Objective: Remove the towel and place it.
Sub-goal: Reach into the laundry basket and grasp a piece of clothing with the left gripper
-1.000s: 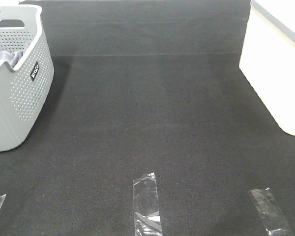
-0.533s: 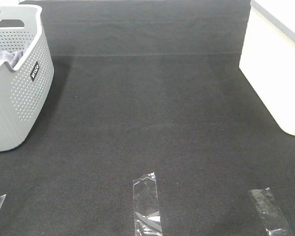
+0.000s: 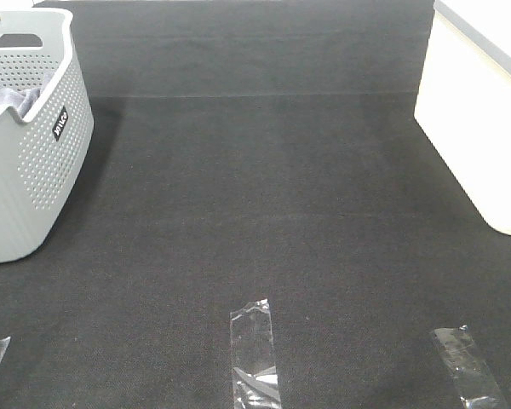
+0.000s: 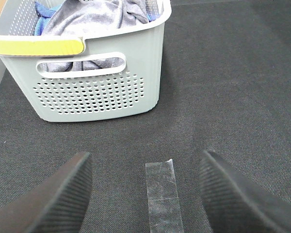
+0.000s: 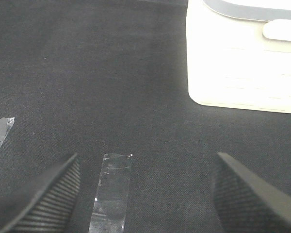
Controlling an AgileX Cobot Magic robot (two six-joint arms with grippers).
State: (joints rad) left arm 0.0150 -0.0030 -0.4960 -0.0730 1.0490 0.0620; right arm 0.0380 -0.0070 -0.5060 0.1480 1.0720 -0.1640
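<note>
Lying bunched inside the one grey basket [image 3: 43,162] at far left is the towel [image 4: 87,17]; the left gripper [image 4: 145,161] and right gripper [image 5: 148,162] hang spread, empty; three tape strips [image 3: 255,354] line the near edge; one white bin [image 3: 477,128] stands far right.

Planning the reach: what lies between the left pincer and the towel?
In the left wrist view, a clear tape strip on the black mat, then the perforated wall of the grey basket, which holds the towel.

Grey-lavender towel [image 4: 87,19], grey perforated basket [image 4: 97,92], black mat [image 3: 264,213]
</note>
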